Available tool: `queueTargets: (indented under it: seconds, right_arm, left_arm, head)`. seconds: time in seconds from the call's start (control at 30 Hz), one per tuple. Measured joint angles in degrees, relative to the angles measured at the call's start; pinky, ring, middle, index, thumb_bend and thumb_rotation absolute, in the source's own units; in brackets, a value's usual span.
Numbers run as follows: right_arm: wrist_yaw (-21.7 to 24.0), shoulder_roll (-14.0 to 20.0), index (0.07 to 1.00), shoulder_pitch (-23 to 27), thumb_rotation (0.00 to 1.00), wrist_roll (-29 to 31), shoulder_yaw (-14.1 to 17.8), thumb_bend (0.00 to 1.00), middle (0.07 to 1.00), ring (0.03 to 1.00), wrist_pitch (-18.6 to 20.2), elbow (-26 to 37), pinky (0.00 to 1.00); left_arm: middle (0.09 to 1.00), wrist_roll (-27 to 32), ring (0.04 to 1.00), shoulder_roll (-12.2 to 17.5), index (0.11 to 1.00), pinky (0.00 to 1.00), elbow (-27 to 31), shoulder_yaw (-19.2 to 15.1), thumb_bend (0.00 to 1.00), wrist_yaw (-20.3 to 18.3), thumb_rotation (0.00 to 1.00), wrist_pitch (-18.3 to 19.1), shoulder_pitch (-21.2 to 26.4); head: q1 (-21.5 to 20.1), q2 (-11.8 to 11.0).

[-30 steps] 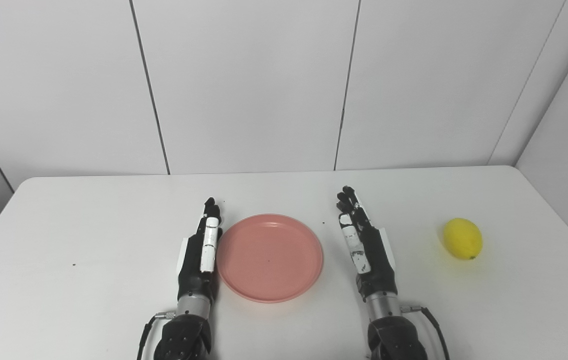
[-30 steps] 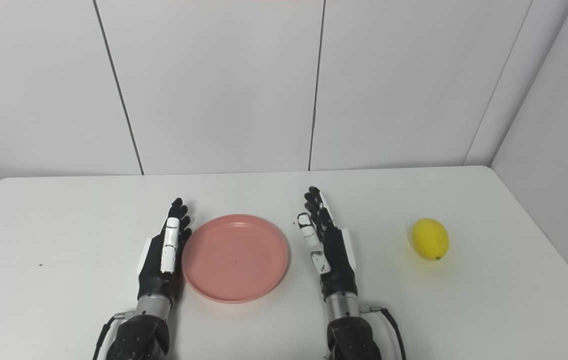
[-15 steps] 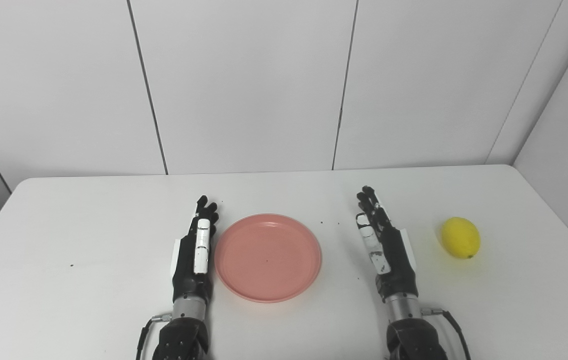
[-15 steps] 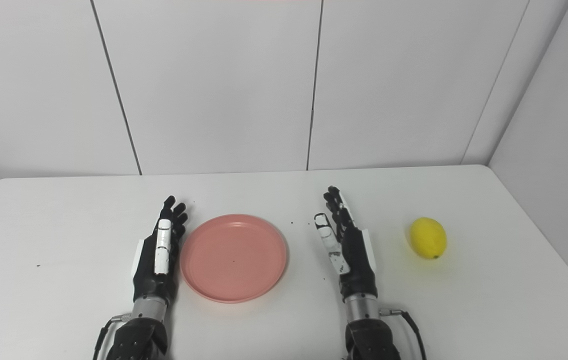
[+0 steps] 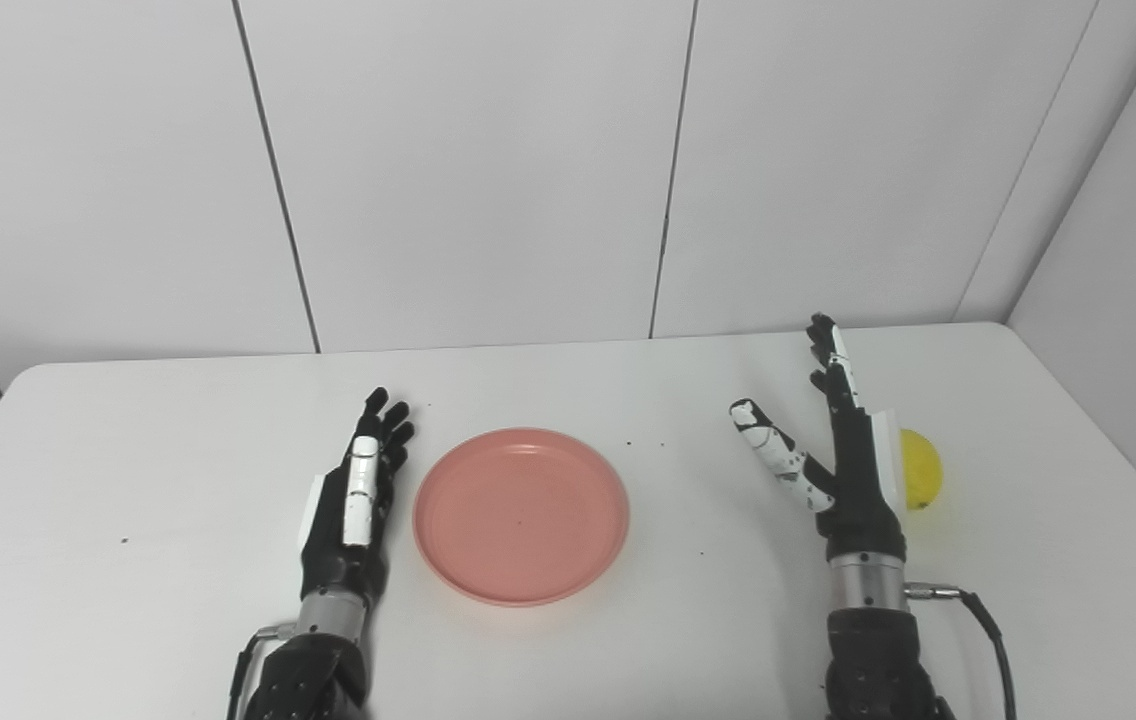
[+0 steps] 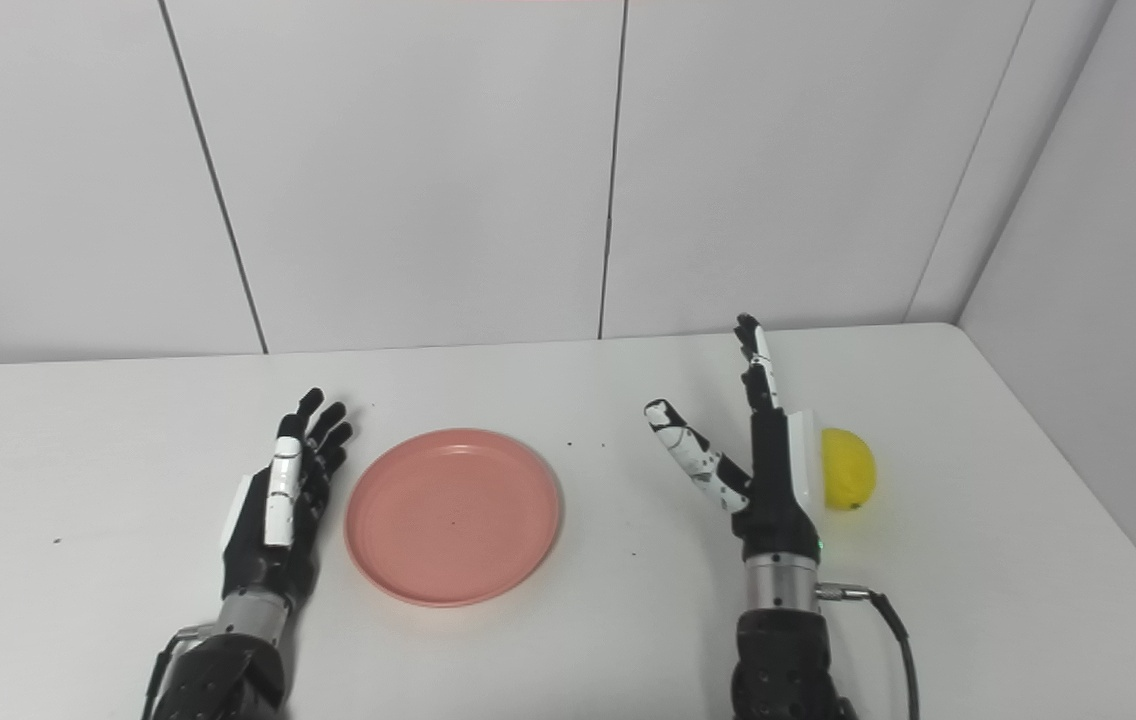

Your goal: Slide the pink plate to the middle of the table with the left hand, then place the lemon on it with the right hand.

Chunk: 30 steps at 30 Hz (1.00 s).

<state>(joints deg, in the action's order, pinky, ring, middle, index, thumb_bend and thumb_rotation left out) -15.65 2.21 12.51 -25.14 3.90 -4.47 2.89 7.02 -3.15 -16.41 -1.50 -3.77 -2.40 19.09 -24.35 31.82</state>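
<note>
Your left hand (image 5: 350, 505) lies spread and empty beside the plate (image 5: 521, 513), which sits mid-table. Your right hand (image 5: 843, 455), fingers spread and holding nothing, stands just left of the lemon (image 5: 921, 468). Brush it and the lemon may roll off toward the right edge.

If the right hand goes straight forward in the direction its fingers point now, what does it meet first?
Probably nothing on the table: the right hand points towards the back wall. The lemon lies beside it on the right, off that line.
</note>
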Motion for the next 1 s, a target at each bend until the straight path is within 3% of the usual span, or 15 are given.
queueTargets:
  seconds: [0.13, 0.37, 0.5, 0.77, 1.0]
  right_arm:
    - [-1.7, -0.5, 0.953, 0.0, 0.61, -5.0, 0.2, 0.83, 0.942, 0.926, 4.0, 1.7, 0.88]
    - [-4.3, -1.5, 0.939, 0.1, 0.47, -10.6, -0.1, 0.86, 0.924, 0.902, 8.0, 2.2, 0.83]
    - [-5.5, -1.9, 0.932, 0.4, 0.3, -13.9, -0.5, 0.89, 0.917, 0.888, 10.5, 2.1, 0.8]
    - [-7.4, -1.4, 0.923, 1.9, 0.23, -15.8, -0.2, 0.89, 0.91, 0.88, 13.6, 1.2, 0.8]
    - [-7.6, 0.7, 0.92, 2.1, 0.24, -15.8, 1.2, 0.89, 0.912, 0.884, 15.0, 1.1, 0.81]
  left_arm:
    - [0.948, 2.0, 0.95, 0.7, 0.952, 0.99, -0.1, -0.5, 0.62, -1.1, 1.0, 0.0, 0.2]
    - [0.953, 3.4, 0.954, 2.2, 0.952, 0.99, -1.4, -1.8, 0.63, -2.5, 1.0, -0.2, 1.0]
    - [0.947, 4.4, 0.952, 2.7, 0.947, 0.99, -2.4, -2.5, 0.63, -3.0, 1.0, -0.4, 1.7]
    - [0.947, 5.6, 0.957, 2.9, 0.942, 1.0, -2.8, -2.9, 0.6, -4.3, 1.0, -0.3, 2.0]
    - [0.949, 5.6, 0.959, 2.9, 0.941, 1.0, -2.8, -2.9, 0.59, -4.3, 1.0, -0.2, 2.0]
  head:
    - [-3.0, -0.2]
    - [-5.9, -0.5]
    - [-6.9, -0.8]
    - [-8.0, -0.8]
    - [-7.1, -0.7]
